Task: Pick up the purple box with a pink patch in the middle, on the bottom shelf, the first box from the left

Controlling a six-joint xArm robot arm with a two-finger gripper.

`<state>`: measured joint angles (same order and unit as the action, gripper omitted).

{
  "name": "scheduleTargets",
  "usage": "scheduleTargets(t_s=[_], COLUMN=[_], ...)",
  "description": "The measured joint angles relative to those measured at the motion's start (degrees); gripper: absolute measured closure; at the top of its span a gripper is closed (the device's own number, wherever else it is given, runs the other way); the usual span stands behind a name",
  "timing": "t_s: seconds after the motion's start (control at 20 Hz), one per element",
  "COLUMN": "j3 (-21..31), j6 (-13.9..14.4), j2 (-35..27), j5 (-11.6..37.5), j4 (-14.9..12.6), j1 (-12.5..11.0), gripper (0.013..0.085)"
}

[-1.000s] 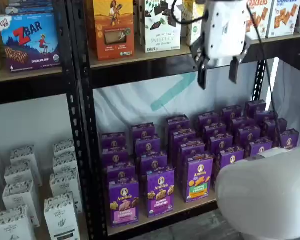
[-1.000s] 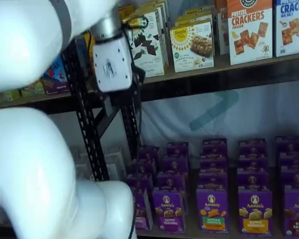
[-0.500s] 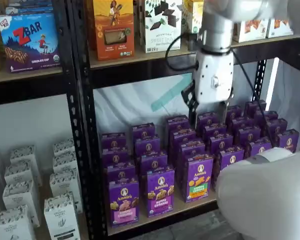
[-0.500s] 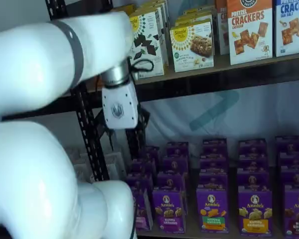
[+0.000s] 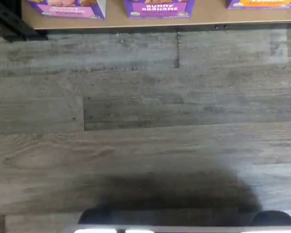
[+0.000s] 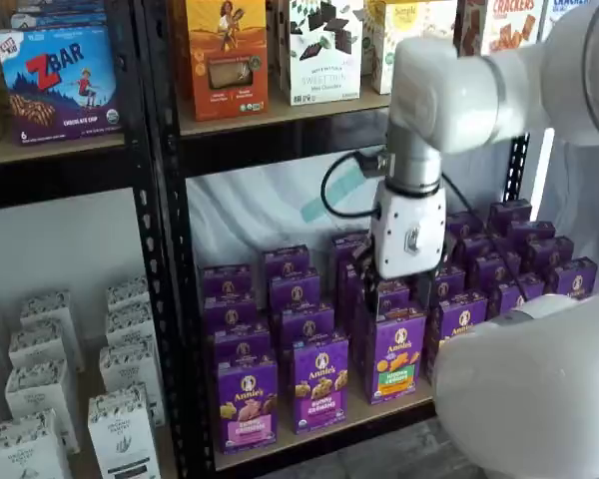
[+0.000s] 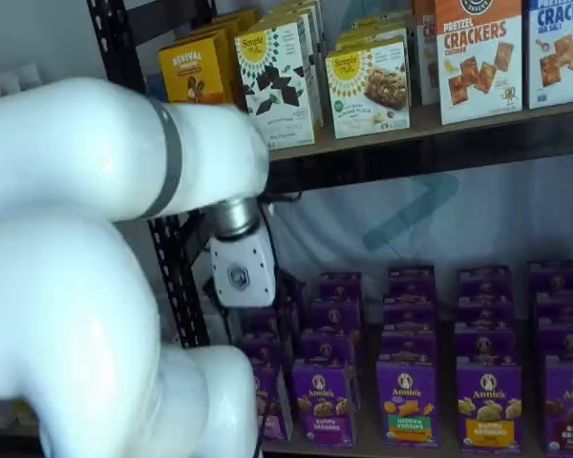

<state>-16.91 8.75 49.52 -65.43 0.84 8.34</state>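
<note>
Well left of gripper (image 6: 394, 289), lower: purple box (image 6: 247, 402).

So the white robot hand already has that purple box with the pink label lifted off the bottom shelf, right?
Not yet. In a shelf view the purple box stands untouched at the front of the bottom shelf, while the gripper hangs farther along the row, above other purple cartons, holding nothing.

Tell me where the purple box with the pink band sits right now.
In a shelf view the purple box stands at the front left end of the bottom shelf, beside the black upright, with a like purple-banded carton on its other side.
</note>
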Motion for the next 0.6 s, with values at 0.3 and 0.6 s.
scheduleTargets(t_s=[0.3, 0.6], j3=[4.71, 6.85], j6=[2.04, 4.01], j2=[-5.38, -16.00], j5=[11.52, 24.24], j4=[-1.93, -3.86], j1=[1.06, 1.48], gripper=[0.0130, 0.0130])
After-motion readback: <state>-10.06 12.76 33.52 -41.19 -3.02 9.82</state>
